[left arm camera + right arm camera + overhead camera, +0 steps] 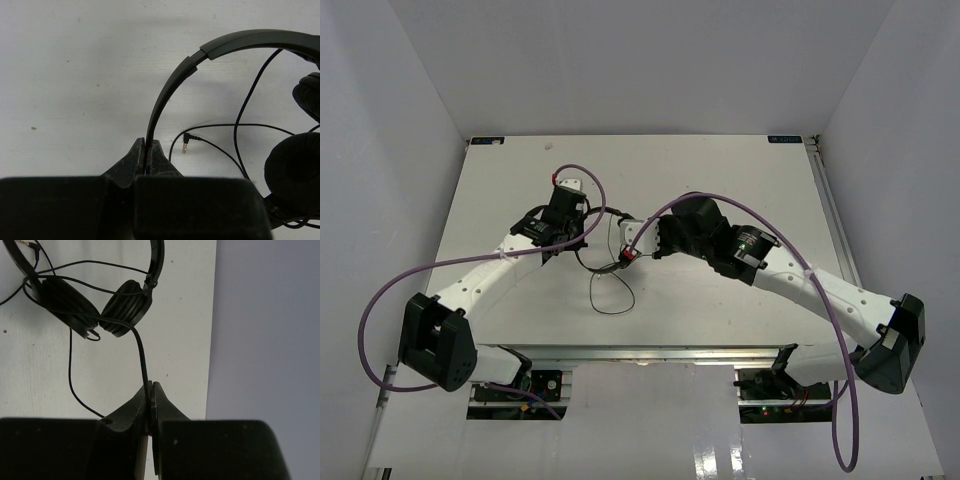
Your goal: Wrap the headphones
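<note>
The left hand (147,149) has its fingers pressed together on the middle of the thin arched headband of the small black over-ear headphones (175,82), which rise from its fingertips and curve off to its right over the white bench (75,75). The long thin black cord (238,120) trails in open loops, its metal plug (185,146) free just right of those fingertips. The right hand (150,390) is clamped on the cord a little beyond the round padded earcups (125,307), so I judge the task barely begun: both grips are set, and all the winding is left.
</note>
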Available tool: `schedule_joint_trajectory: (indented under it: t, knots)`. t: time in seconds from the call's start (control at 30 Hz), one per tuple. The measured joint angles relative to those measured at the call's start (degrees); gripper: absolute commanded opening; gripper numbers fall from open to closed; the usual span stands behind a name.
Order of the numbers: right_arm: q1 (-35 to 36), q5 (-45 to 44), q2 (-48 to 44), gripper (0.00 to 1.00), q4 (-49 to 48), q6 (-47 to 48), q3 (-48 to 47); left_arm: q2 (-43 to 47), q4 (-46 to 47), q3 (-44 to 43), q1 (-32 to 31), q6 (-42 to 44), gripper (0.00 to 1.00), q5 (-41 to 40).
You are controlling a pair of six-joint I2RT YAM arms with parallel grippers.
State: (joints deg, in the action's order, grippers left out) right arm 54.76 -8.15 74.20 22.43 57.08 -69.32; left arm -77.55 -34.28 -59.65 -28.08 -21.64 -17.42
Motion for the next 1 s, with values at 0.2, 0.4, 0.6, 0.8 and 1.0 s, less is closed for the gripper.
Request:
schedule_joint_trajectory:
  t: [0.2,0.4,0.6,0.8,1.0]
  knots:
    - [-0.05,-1.97,1.22,0.08,-1.35,0.37,0.0,2.51,0.32,3.32,0.0,2.94,0.0,4.76]
    - [-0.95,-1.99,2.11,0.08,-2.02,-0.18,-0.49,5.81,0.39,6.48,0.0,6.12,0.0,7.93]
    - [-1.85,-0.18,3.4,0.08,-1.98,-1.99,-1.97,8.31,0.42,7.47,-0.02,8.03,0.0,12.32]
    - [-2.87,1.89,5.67,0.08,-1.93,-5.37,-5.35,8.41,0.5,7.59,-0.22,8.89,0.0,14.78]
    - [-5.37,4.08,6.74,0.08,-2.07,-10.24,-7.33,8.41,1.14,8.61,-0.36,9.11,0.0,17.17]
